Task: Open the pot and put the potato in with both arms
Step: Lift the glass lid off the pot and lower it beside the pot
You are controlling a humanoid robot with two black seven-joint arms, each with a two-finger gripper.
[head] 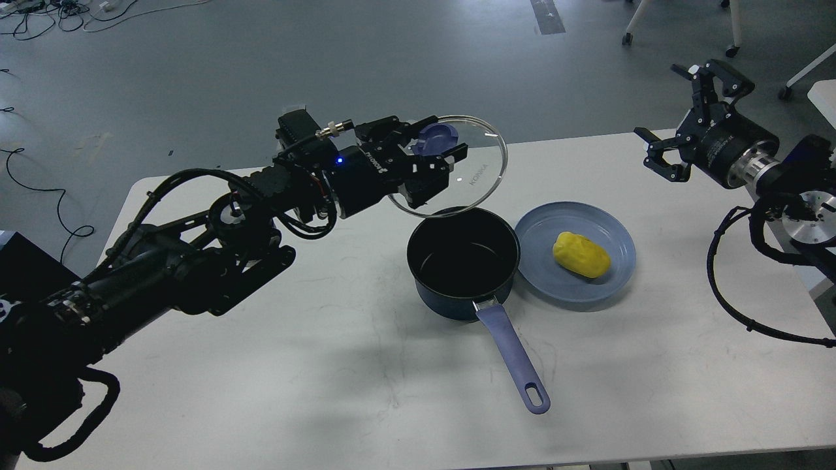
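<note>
So my left pincer [428, 156] grips the round glass lid [457, 166] by its blue knob [436, 139], tilted clear of the dark navy saucepan [464, 261], letting my spread, empty right pincer [679, 117] fetch the lumpy yellow potato [580, 255].

L hand [434, 160] clamped on knob, raised | R hand [679, 117] open, raised

The dark pot [464, 261] stood open and empty on the white surface [326, 365], its lavender handle [513, 359] pointing toward the near edge. Its glass lid [457, 166] hung tilted above, held by the blue knob [436, 139]. The yellow potato [580, 255] lay just right of the pot.
</note>
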